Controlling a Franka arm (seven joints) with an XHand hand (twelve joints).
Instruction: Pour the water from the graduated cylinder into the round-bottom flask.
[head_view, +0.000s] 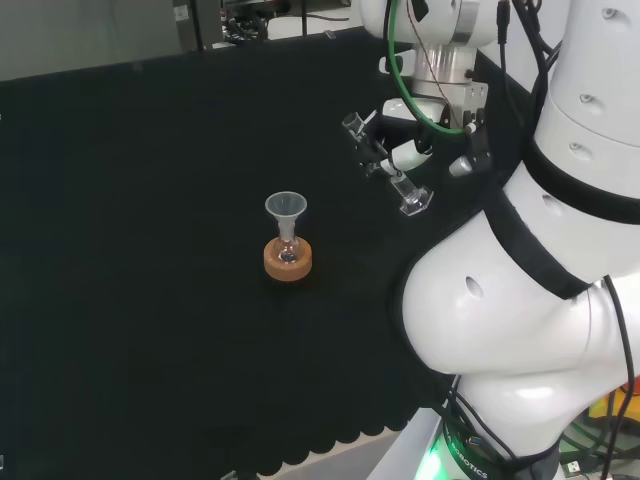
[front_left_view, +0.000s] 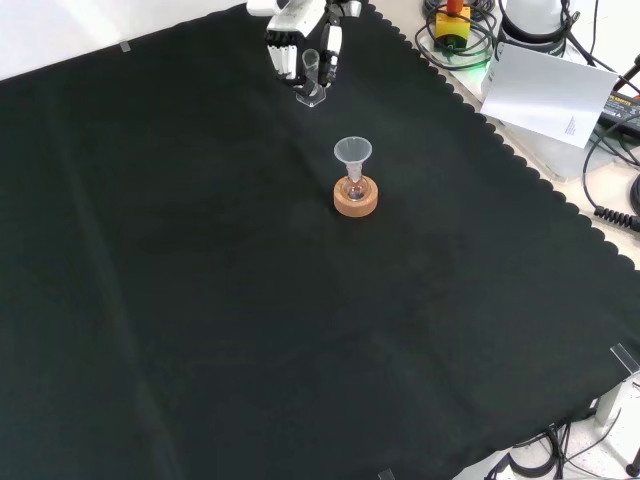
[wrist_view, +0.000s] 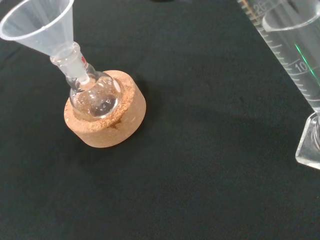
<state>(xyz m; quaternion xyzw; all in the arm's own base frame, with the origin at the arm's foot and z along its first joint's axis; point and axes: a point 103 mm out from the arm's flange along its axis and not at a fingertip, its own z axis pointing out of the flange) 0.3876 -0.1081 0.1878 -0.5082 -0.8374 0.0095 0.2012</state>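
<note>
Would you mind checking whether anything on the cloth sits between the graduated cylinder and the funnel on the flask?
Nothing visible does. The hand is curled round the graduated cylinder, and bare black cloth lies between it and the funnel sitting in the round-bottom flask on its cork ring.

A clear round-bottom flask (wrist_view: 95, 97) is sitting upright in a cork ring stand (wrist_view: 106, 117), carrying a clear funnel (wrist_view: 39, 24) in its neck. The clear graduated cylinder (wrist_view: 295, 55) is standing off the cloth well apart from the flask, tilting slightly, water showing inside.
</note>
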